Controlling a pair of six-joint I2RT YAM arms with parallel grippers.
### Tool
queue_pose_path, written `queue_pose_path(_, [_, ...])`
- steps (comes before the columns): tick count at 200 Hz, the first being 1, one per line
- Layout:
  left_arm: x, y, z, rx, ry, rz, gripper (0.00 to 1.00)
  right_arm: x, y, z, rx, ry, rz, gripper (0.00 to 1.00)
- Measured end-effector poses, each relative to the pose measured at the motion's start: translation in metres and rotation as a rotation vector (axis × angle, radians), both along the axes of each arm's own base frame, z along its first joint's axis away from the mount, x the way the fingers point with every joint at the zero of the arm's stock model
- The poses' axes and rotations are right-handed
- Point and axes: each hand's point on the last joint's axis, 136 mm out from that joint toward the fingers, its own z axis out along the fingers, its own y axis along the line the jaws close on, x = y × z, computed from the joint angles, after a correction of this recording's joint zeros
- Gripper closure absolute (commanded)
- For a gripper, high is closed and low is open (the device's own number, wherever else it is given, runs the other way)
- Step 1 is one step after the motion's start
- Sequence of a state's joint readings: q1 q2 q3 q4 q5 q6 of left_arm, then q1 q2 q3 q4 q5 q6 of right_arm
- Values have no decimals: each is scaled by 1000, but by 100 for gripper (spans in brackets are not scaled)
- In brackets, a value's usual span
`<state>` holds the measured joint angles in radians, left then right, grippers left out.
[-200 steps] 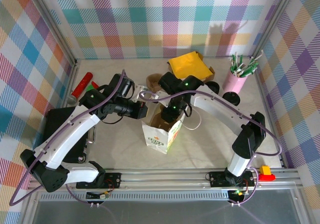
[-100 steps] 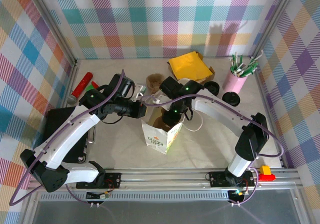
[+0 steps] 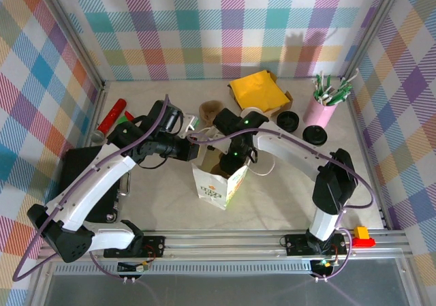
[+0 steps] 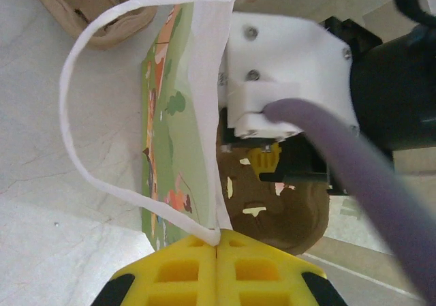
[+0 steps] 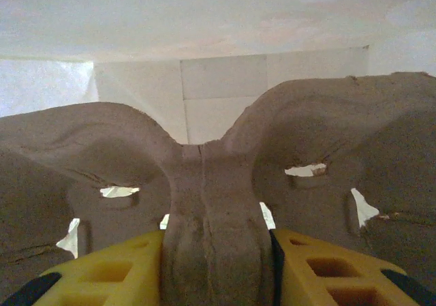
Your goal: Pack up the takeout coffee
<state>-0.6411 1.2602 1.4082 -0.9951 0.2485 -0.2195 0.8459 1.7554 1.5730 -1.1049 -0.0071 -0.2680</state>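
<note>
A white paper bag (image 3: 219, 185) with green print stands open at mid-table. My left gripper (image 3: 193, 150) is shut on the bag's white handle (image 4: 102, 183) where it meets the rim, its fingertips (image 4: 218, 241) pinched together. My right gripper (image 3: 230, 160) reaches down into the bag mouth, and its fingers (image 5: 218, 251) press both sides of the centre ridge of a brown pulp cup carrier (image 5: 204, 183), which sits inside the bag (image 4: 286, 210). Two round black tops (image 3: 288, 120) (image 3: 315, 134) sit at the right; from above I cannot tell which caps the takeout coffee.
A second brown carrier (image 3: 210, 108) lies behind the bag. A yellow napkin (image 3: 255, 91) and a pink cup of wrapped sticks (image 3: 323, 108) stand at the back right. A red tube (image 3: 112, 115) and a black tray (image 3: 82, 176) are on the left.
My right gripper has moved a little lower into the bag with the carrier. The left gripper has held the handle still.
</note>
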Motion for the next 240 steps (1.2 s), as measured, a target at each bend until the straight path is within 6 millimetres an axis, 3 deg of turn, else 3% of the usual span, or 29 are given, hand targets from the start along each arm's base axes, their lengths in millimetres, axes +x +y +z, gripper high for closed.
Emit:
queue_pose_path(55, [0, 0, 1, -1, -1, 0, 100, -2, 1, -3, -19, 6, 9, 51])
queue_pose_path(95, [1, 0, 1, 2, -4, 3, 100, -2, 3, 3, -14, 2, 6, 41])
queue_pose_path(141, [1, 0, 1, 3, -4, 4, 100, -1, 12, 26, 48, -24, 4, 33])
queue_pose_path(195, [1, 0, 1, 3, -4, 4, 100, -2, 16, 69, 154, -85, 3, 25])
queue_pose_path(240, [1, 0, 1, 3, -4, 4, 100, -3, 16, 94, 211, -122, -26, 24])
